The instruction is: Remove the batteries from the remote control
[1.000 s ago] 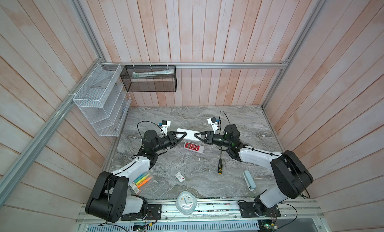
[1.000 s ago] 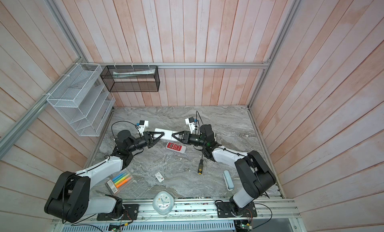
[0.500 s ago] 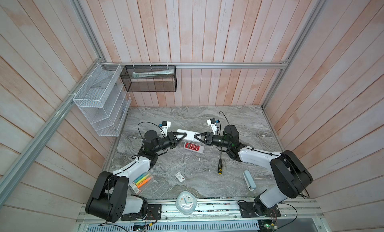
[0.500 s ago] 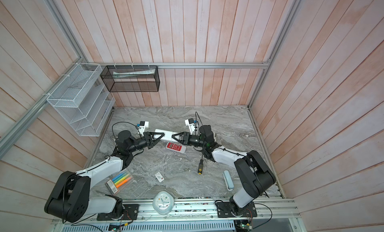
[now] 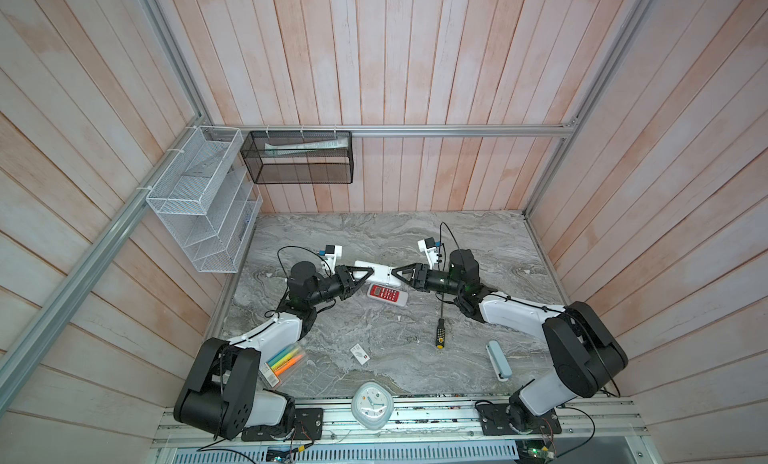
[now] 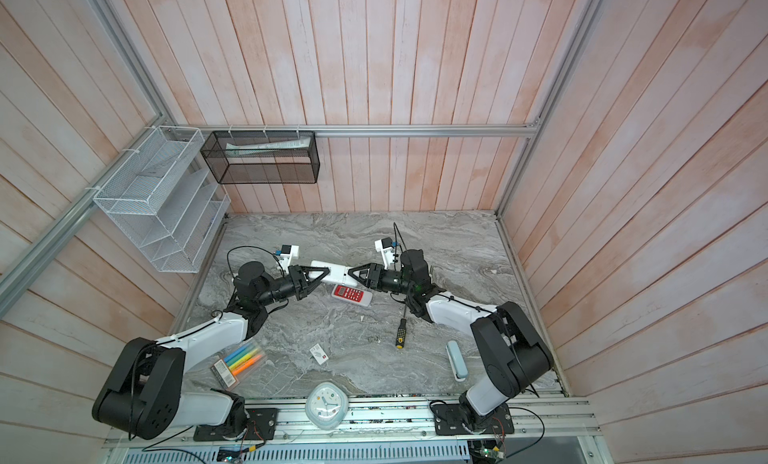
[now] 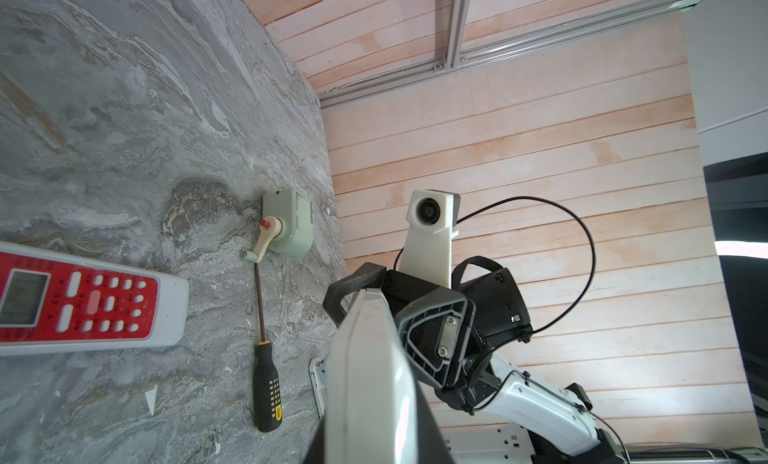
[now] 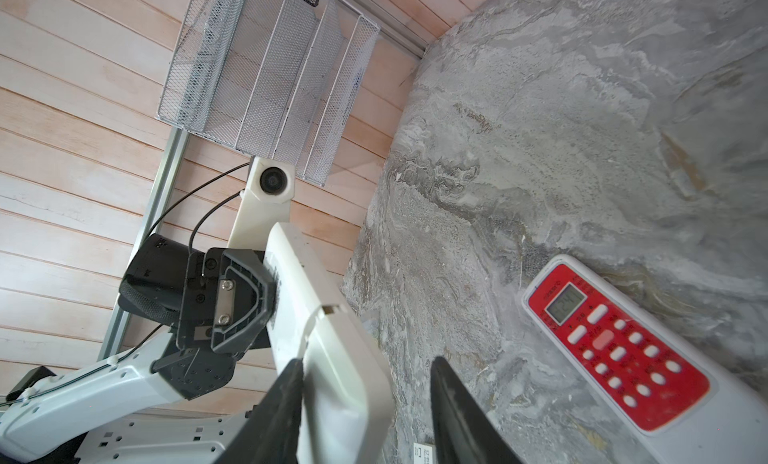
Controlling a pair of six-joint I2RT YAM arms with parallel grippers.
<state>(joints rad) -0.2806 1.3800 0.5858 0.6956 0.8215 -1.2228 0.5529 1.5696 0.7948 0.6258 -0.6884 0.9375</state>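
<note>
Starting at the front edge of the grey marble worktop: just clutter, nothing task-related. On the rail out front, a round white alarm clock; by the front left corner, a clear pack of coloured highlighters; toward the front right, a pale blue stapler. Bit further in, a long black-and-yellow-handled screwdriver lying flat and untouched, then a red-faced white remote face up around the middle. Just past that and lifted off the surface, the real business: a long plain white plastic remote control slung between both arms. Got the left gripper pinched tight on one end, forearm stretched low from the left edge. Got the right gripper at the other end with fingers spread, one grazing the casing and the other hanging clear, so no real hold there. Can't see the batteries anywhere; guessing tucked inside under the back cover, going by the notched seam across the casing. Looks like the cover-off step, barely started. Next move probably calls for pushing on that cover while keeping the left pinch firm, otherwise risk of the whole thing twisting loose. Way at the back, a white wire rack and a black mesh basket up on the walls.
</note>
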